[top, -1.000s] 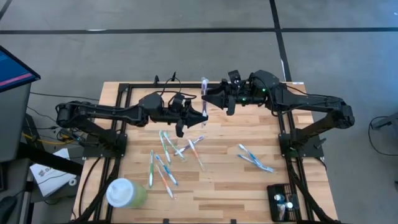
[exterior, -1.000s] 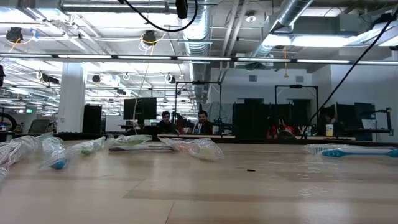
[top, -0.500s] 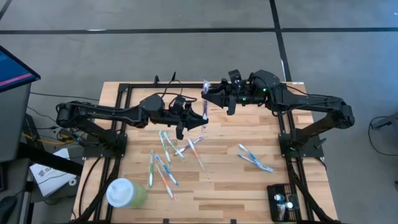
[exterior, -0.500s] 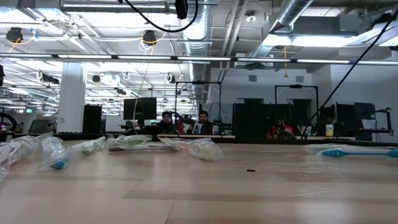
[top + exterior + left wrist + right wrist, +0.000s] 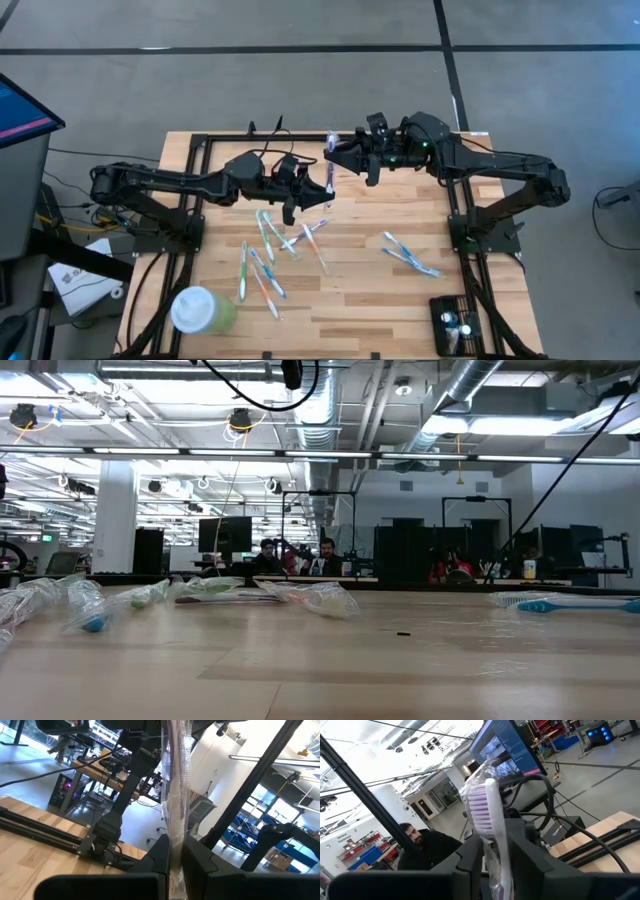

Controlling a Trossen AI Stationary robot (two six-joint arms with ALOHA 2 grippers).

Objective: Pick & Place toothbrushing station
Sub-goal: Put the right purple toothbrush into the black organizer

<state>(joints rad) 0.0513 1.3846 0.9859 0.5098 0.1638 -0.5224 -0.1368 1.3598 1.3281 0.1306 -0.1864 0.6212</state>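
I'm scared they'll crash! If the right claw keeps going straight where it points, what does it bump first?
Probably the left claw. The right claw points that way, both pinching one wrapped toothbrush. Height's unclear.

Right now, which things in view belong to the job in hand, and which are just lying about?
In the job: toothbrushing station, at a right-hand table corner; wrapped toothbrush, clamped in the left pincer, right pincer at its bristle end.
Lying about: green cup; loose toothbrushes mid-table; two more toothbrushes further right.
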